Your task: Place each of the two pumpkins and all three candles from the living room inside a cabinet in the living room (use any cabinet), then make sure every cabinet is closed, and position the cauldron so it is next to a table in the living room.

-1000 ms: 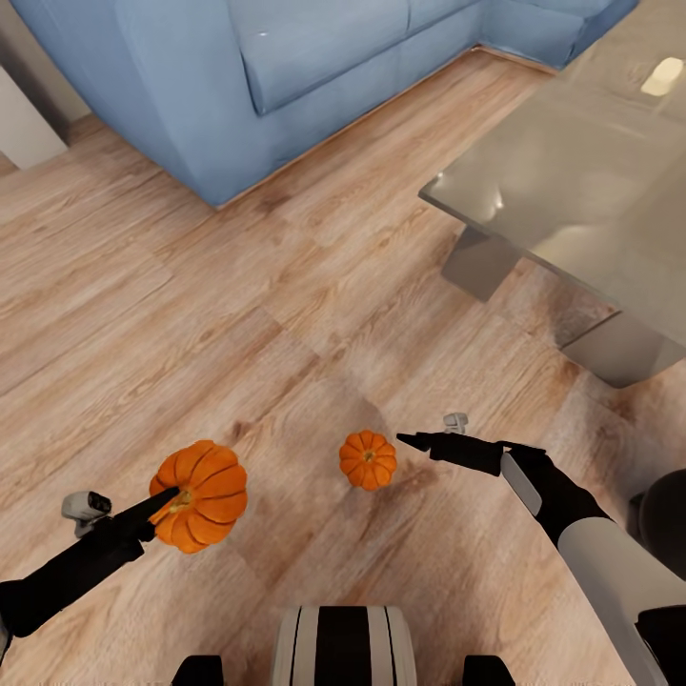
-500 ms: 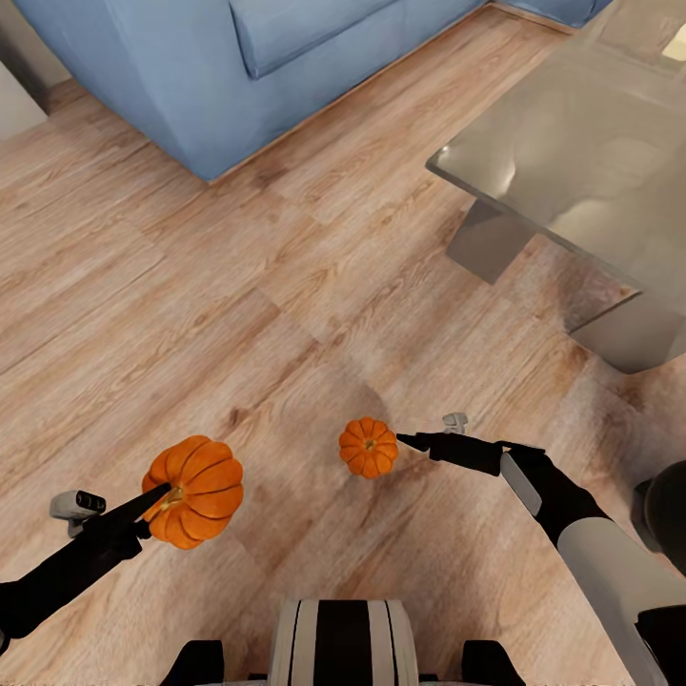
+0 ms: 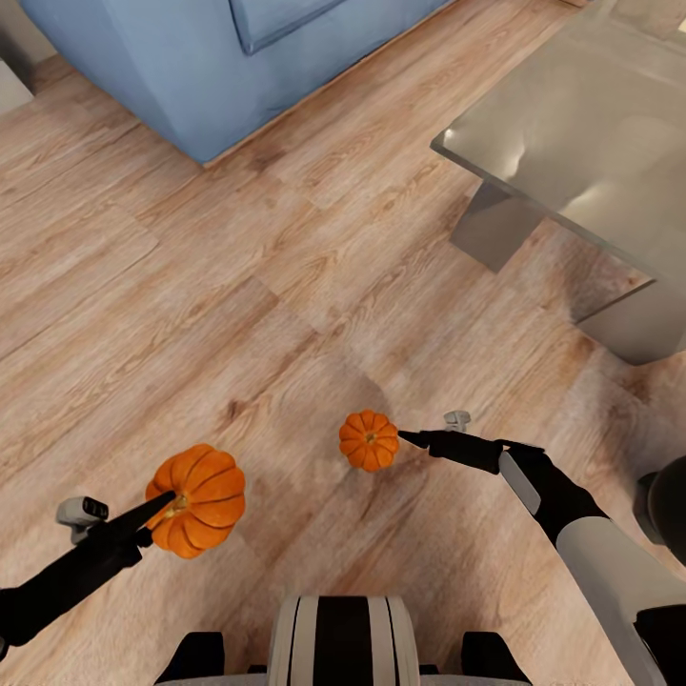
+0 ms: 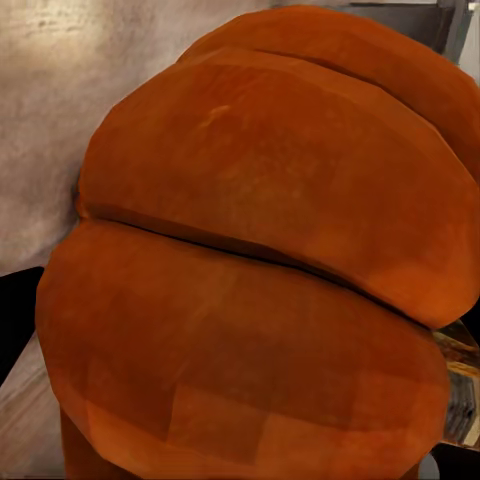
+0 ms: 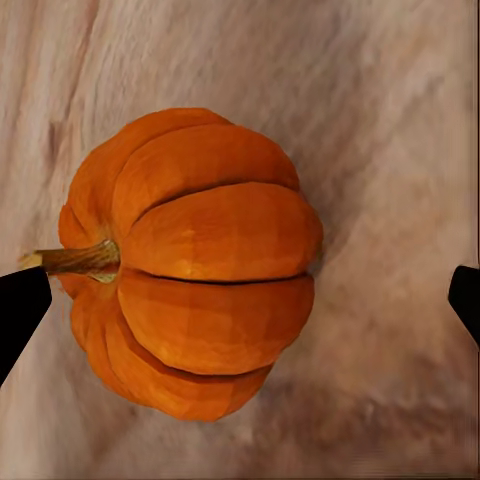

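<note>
Head view, floor: pale wood-plank floor, long boards running diagonally, grain visible.
Head view, surroundings: a blue sofa stands at the far left; a grey table with a smooth, glossy top and slab legs stands at the far right. Open floor lies between them and the arms.
Head view, left arm: the left gripper touches a large pumpkin at its stem side. Whether the claw is clamped on it cannot be told from here.
Head view, right arm: the right gripper points at a small pumpkin lying on the floor just beside its tip.
Left wrist view: the large pumpkin sits very close to the lens, showing smooth, rounded orange ribs with deep grooves. The dark fingers show at the left and right edges, wide apart with the pumpkin between them.
Right wrist view: the small pumpkin lies on the floor with its tan stem sideways. The two dark fingertips stand wide apart, one either side, and only the one by the stem is near it.
</note>
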